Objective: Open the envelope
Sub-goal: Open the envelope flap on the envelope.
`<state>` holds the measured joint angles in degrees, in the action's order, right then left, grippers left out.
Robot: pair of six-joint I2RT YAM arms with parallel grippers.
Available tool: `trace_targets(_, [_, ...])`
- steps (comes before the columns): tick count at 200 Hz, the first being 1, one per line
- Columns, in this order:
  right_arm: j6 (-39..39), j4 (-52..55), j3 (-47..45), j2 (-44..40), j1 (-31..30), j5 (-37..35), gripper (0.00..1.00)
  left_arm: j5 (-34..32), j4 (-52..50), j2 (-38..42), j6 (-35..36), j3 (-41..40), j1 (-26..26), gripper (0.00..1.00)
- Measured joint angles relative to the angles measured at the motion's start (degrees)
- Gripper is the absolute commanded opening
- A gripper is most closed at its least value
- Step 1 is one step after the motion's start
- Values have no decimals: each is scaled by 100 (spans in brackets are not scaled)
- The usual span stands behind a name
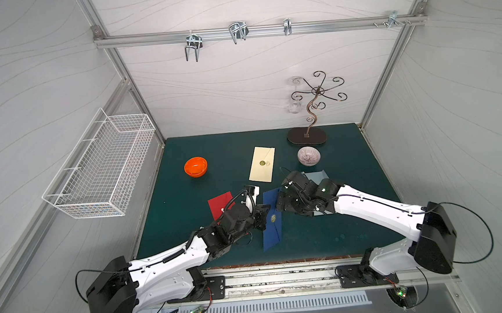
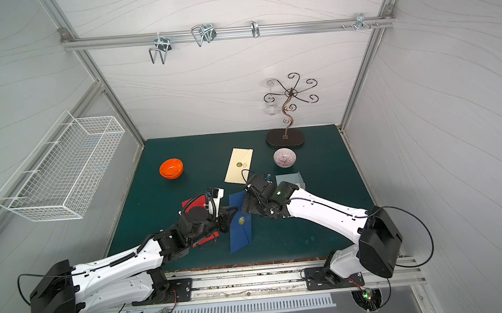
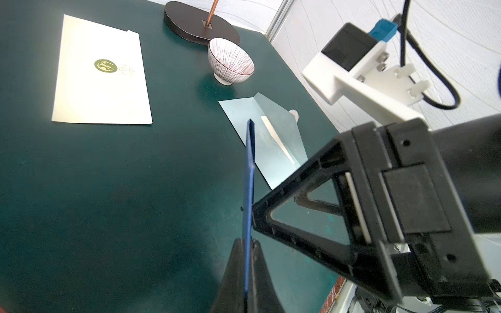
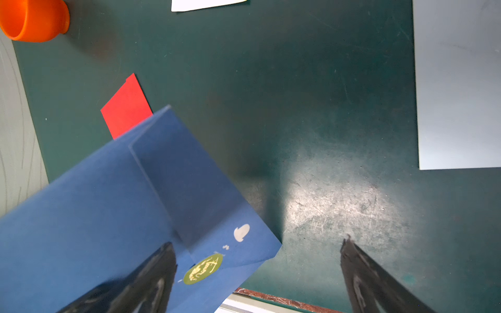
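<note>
Left gripper (image 3: 247, 245) pinched shut on the blue envelope (image 1: 272, 229), holding it stood on edge over the green mat (image 1: 188, 228), front-centre, between both arms. Can't tell if its low corner touches down. Right gripper (image 4: 257, 249) jaws spread wide: one finger over the envelope face beside the gold seal sticker (image 4: 202, 269), the other over bare mat. Red envelope (image 1: 219, 203) lies flat under the left arm.

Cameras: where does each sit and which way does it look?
Top views: up high, looking down at the green table; left arm and right arm show.
Left wrist: on left arm, looking past the shut left gripper pinching the blue envelope.
Right wrist: on right arm, looking down past the open right gripper.
All share the blue envelope.
</note>
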<state>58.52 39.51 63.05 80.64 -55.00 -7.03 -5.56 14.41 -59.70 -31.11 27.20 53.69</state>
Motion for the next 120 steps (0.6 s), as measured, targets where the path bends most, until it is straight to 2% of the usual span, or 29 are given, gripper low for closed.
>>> trace_targets(120, [-9, -2, 44, 15, 0, 61, 96, 0, 20, -20, 2, 0, 0, 0])
